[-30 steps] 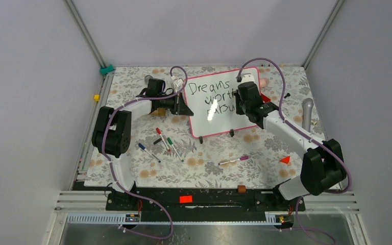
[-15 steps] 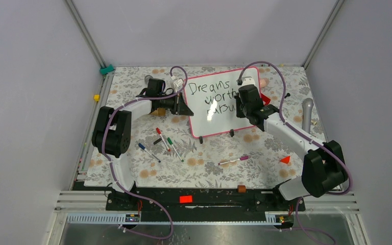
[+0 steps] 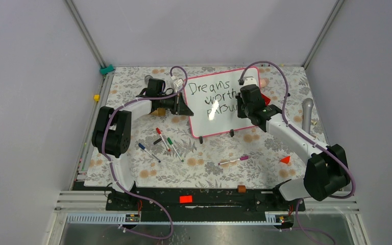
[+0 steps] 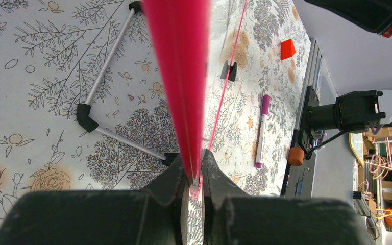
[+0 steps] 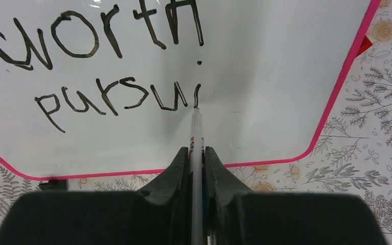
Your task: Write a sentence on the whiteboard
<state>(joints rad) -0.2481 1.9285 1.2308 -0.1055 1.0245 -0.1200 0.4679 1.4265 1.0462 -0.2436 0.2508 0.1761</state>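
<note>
The large glossy white whiteboard [image 3: 219,125] with its thin pink-red frame [image 4: 178,61] stands propped at the far middle of the floral-patterned table [image 3: 194,163], between the 2 arms. The left gripper [image 4: 195,176] is clamped on the frame's left edge, jaws pinched tight on the rim, steadying the board. The right gripper [image 5: 196,150] is closed around a thin white marker [image 5: 196,127], whose tip touches the board at the foot of the last stroke. The black handwritten sentence [image 5: 117,97] reads "Dreams", "worth" and, on line 3, "pursu" plus a short upright with a dot above it, so the word looks unfinished.

To do this step well, I judge the pen should lift cleanly off the "i", shift a little right and lay down the next letter at the same height and size as its neighbours. Pressure should be light: a hard push could rock the board on its small black feet [image 3: 201,138] or slip it in the left grip. There is bare white to the right before the frame, yet the letters should be compact so the word fits on 1 line
</note>
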